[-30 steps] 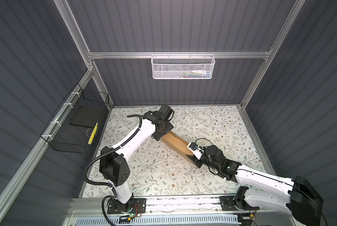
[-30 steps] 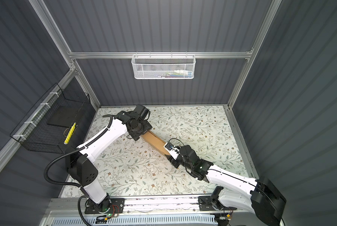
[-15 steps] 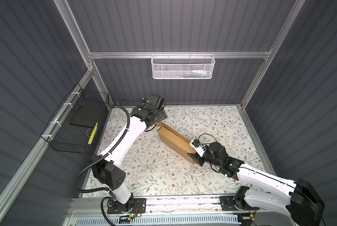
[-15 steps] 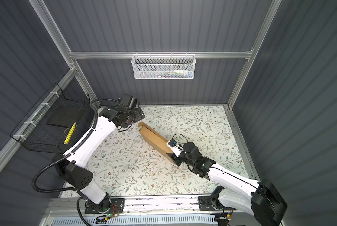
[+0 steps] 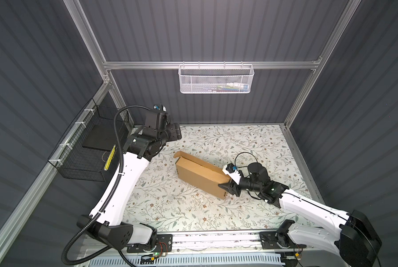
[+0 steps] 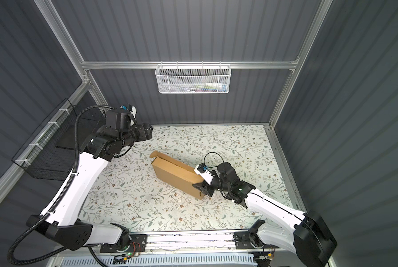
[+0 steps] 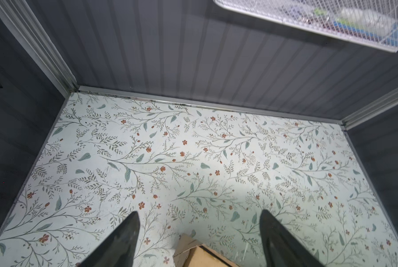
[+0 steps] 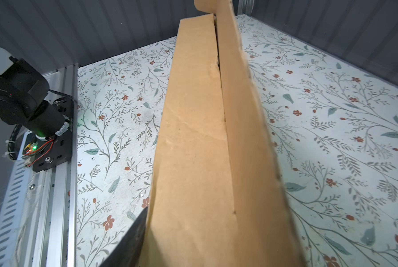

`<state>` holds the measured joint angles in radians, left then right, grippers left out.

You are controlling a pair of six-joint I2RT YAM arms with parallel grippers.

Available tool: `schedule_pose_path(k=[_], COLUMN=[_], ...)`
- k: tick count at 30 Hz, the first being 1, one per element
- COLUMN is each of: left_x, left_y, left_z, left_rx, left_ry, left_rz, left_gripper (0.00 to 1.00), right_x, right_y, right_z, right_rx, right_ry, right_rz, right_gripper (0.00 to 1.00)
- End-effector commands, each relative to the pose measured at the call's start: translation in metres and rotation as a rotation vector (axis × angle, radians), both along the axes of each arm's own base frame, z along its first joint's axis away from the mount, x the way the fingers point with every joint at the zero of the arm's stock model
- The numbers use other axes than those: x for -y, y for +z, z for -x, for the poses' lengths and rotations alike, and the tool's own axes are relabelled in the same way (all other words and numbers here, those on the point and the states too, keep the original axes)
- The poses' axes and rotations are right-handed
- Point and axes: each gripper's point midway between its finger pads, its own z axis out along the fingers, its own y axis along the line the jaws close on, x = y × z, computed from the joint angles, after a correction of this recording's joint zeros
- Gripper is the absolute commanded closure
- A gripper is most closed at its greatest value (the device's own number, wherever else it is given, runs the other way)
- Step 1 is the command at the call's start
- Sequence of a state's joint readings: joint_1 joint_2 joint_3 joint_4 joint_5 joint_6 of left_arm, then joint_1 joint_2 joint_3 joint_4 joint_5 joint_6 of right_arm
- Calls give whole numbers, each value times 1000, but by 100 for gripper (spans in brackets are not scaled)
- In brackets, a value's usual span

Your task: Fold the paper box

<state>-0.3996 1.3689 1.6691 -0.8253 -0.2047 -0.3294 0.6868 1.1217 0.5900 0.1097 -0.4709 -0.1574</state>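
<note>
The paper box (image 5: pixel 200 178) (image 6: pixel 177 178) is a brown cardboard mailer held up over the floral table by my right gripper, running diagonally, with a flap sticking out at its far end. My right gripper (image 5: pixel 226 183) (image 6: pixel 201 185) is shut on the box's near right end. In the right wrist view the box (image 8: pixel 205 138) fills the middle, one dark finger (image 8: pixel 133 235) lies against its side, and the other finger is hidden behind the cardboard. My left gripper (image 5: pixel 176 134) (image 6: pixel 147 133) (image 7: pixel 199 213) hangs open and empty above the back left, apart from the box corner (image 7: pixel 200 256).
A black wire basket (image 5: pixel 87 148) hangs on the left wall. A white mesh basket (image 5: pixel 216 79) hangs on the back wall. The metal rail (image 5: pixel 216 238) carrying both arm bases runs along the table's front edge. Grey walls close in the left, back and right sides.
My left gripper has left the box's far end and drawn up and back towards the back left corner. The right gripper has kept its hold on the box.
</note>
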Motion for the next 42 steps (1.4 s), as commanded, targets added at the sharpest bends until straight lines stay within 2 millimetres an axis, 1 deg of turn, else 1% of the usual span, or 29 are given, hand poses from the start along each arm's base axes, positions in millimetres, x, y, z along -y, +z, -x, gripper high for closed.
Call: schedule_pose_path(k=[1,3,8,9,11,14,17,20,24,29,33,37,42], left_x=[6,11,16,16,15,11,7,2,-1,-4,-5,-5,-2], left_y=[-33,-46,-69,-80,-90,-108,-117,-127,-139,-140,-146,-151,-156], left_z=[26,38,59,63,70,82,86,81,69,56,48,42,38], left_rx=[-103,-128,-180,-206,-235,-298,-314,-304,-286,-241,-224,-212,-212], left_ry=[-134,-190,-265,-269,-277,-278,-285,-268,-248,-239,-244,-243,-258], left_rz=[-37,-22,-3,-3,1,-14,-45,-80,-106,-148,-169,-146,-116], left_gripper=[21,23,34,35,39,41,43,44,47,47,45,44,48], right_x=[-11,-12,-7,-6,-4,-3,-3,-4,-4,-3,-4,-3,-3], right_y=[13,10,5,4,5,5,3,0,1,0,-1,0,-2], right_z=[3,4,5,5,5,6,5,5,5,5,5,4,3], right_rx=[-12,-16,-28,-26,-27,-29,-33,-46,-41,-44,-49,-46,-51], right_ry=[75,82,72,67,58,55,54,59,57,50,51,48,44], right_rz=[-43,-36,-6,1,9,16,21,28,29,31,32,34,40], right_gripper=[55,55,56,56,56,56,56,56,57,57,57,58,58])
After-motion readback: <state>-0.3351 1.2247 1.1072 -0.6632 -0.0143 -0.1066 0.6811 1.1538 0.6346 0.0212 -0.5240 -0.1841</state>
